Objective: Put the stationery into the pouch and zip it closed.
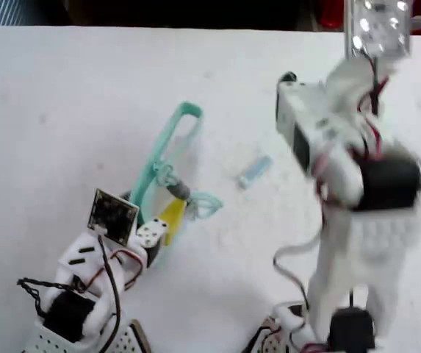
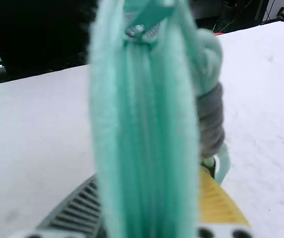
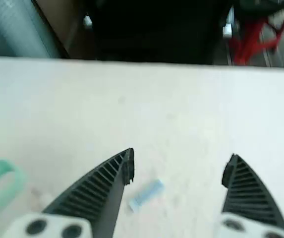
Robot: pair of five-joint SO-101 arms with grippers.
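Observation:
A teal pouch [image 1: 167, 147] stands on its edge left of the table's middle, its zipper side up. My left gripper [image 1: 159, 223] is shut on the pouch's near end, with its yellow finger [image 2: 216, 201] against one side. In the left wrist view the pouch [image 2: 142, 124] rises between the jaws, its zipper pull [image 2: 137, 29] at the far end. A grey wad with a teal loop [image 1: 179, 190] hangs at its side. A small light-blue stationery piece [image 1: 254, 170] lies flat on the table. My right gripper [image 3: 180, 157] hangs open above that piece [image 3: 146, 193], apart from it.
The white table [image 1: 63, 95] has bare room at the left and back. The raised right arm [image 1: 342, 162] covers the right side in the high view. Dark room and red frames lie past the table's far edge [image 3: 142, 62].

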